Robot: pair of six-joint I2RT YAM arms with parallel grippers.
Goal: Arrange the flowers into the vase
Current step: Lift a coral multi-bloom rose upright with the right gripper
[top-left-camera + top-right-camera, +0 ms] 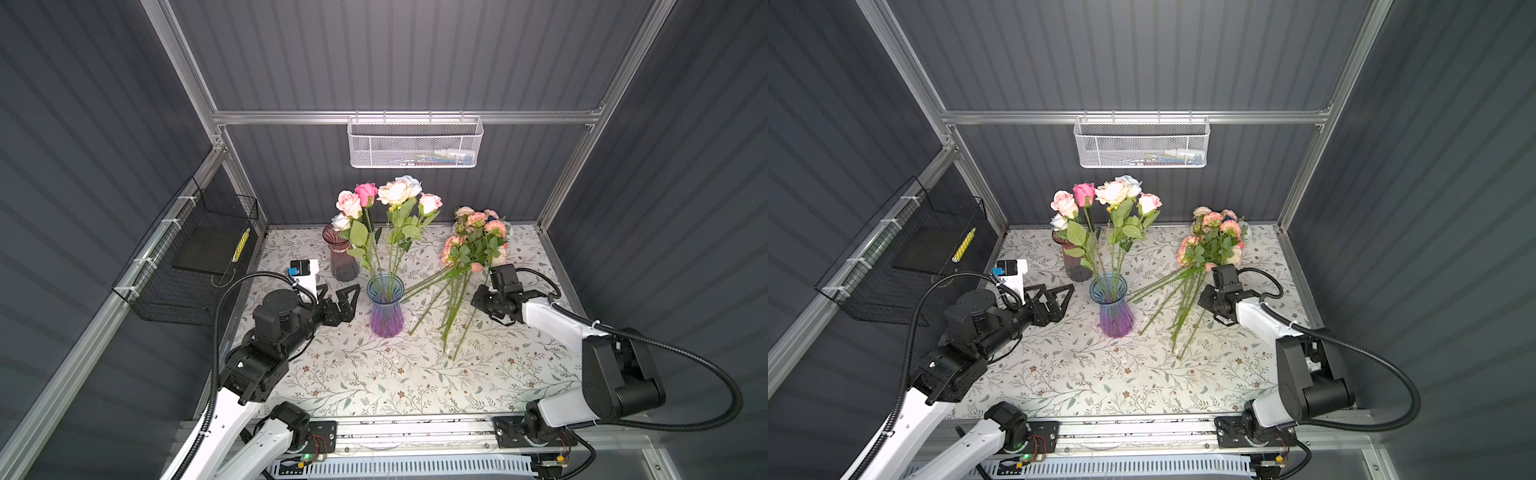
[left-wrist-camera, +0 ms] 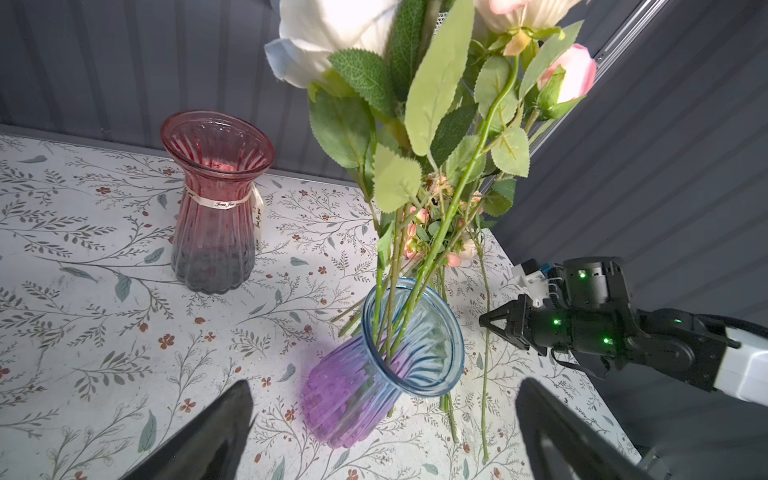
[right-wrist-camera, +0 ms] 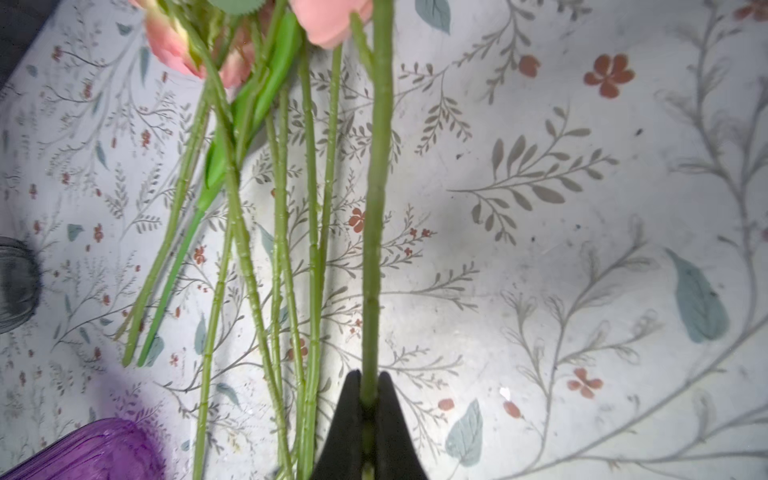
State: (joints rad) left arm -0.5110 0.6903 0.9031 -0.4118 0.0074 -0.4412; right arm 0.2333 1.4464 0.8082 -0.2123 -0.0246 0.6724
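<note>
My right gripper [image 3: 370,384] is clenched on one green stem [image 3: 377,208] of the loose flowers [image 1: 469,249] lying on the table [image 1: 374,374] just right of the blue-purple vase [image 1: 385,307], which holds several roses [image 1: 395,195], while my left gripper [image 1: 348,296] hangs spread wide on the vase's other side.

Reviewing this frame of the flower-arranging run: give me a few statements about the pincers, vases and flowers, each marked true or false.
1. The right pincer is shut on a green stem. True.
2. The left pincer grips the blue-purple vase. False: it stands open beside the vase, holding nothing.
3. The red vase holds the roses. False: it is empty; the roses stand in the blue-purple vase.
4. Loose flowers lie on the table. True.
</note>
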